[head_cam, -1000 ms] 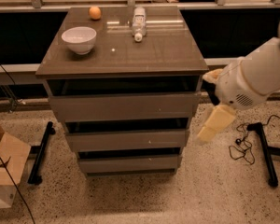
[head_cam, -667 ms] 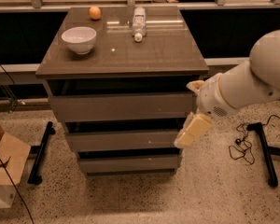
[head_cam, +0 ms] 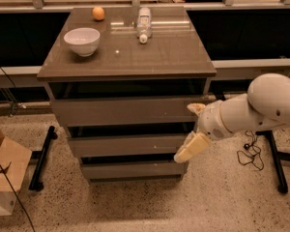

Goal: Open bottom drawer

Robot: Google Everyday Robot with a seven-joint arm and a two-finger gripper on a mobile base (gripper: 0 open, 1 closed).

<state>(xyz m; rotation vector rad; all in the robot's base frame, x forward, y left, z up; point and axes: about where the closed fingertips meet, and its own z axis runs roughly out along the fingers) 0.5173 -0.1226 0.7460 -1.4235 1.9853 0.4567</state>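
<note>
The grey-brown cabinet [head_cam: 128, 57] has three drawers. The bottom drawer [head_cam: 133, 170] is the lowest, with a plain flat front and a dark gap above it. My gripper [head_cam: 194, 129] is at the cabinet's right front edge, level with the middle drawer [head_cam: 128, 144]. Its cream fingers are spread apart and hold nothing. The lower fingertip [head_cam: 182, 156] reaches down to the top right corner of the bottom drawer's front. The upper finger [head_cam: 196, 108] is by the right end of the top drawer [head_cam: 125, 111].
A white bowl [head_cam: 82, 40], an orange [head_cam: 98, 13] and a lying bottle [head_cam: 144, 24] are on the cabinet top. A cardboard box [head_cam: 4, 175] stands at the left. Black stand legs [head_cam: 41, 158] flank the cabinet, with cables [head_cam: 249, 153] on the floor at the right.
My arm has swung left and downward, bringing the gripper from the right of the cabinet to the right edge of the drawer fronts. The drawers have not moved.
</note>
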